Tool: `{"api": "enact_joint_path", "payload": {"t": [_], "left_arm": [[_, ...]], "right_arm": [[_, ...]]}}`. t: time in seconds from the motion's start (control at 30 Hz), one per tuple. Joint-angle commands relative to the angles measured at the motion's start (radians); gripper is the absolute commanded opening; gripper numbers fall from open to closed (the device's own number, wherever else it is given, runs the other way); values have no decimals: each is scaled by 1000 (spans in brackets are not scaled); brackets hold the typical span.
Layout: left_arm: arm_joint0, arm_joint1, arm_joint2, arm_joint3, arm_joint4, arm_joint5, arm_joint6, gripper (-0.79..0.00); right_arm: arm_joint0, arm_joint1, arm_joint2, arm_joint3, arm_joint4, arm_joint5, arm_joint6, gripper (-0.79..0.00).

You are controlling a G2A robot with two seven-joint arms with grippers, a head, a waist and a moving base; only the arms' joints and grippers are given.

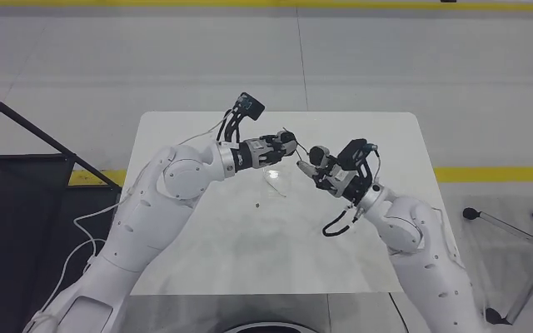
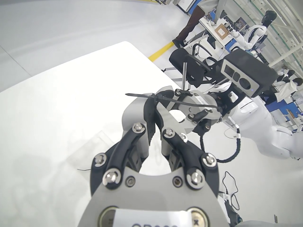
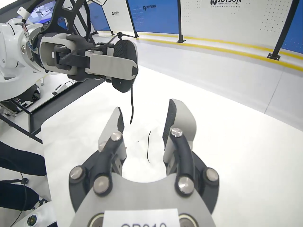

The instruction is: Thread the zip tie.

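Observation:
My left gripper (image 2: 155, 100) is shut on a thin black zip tie (image 2: 139, 94) and holds it above the middle of the white table (image 1: 208, 250). The tie's long tail (image 3: 131, 105) hangs from the left gripper (image 3: 125, 72) toward my right gripper (image 3: 144, 119). That gripper is open, and the tail's tip sits just in front of the gap between its fingers without touching them. From above, the two grippers (image 1: 287, 143) (image 1: 310, 166) face each other a short way apart, with the tie (image 1: 300, 148) running between them.
A clear plastic sheet (image 2: 94, 147) lies flat on the table below the grippers. A short thin black strand (image 3: 148, 145) lies near it. The table's far edge and right side are bare. A black office chair (image 2: 189, 67) stands beyond the table.

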Motion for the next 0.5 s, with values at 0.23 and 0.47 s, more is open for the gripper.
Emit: {"api": "enact_joint_path", "payload": {"t": [0.23, 0.47], "left_arm": [[-5, -1, 0, 6, -4, -4, -7, -785], [-6, -3, 6, 12, -3, -10, -10, -785]], "right_arm": [[27, -1, -22, 14, 21, -28, 18, -493], [42, -2, -34, 22, 19, -29, 16, -576]]}}
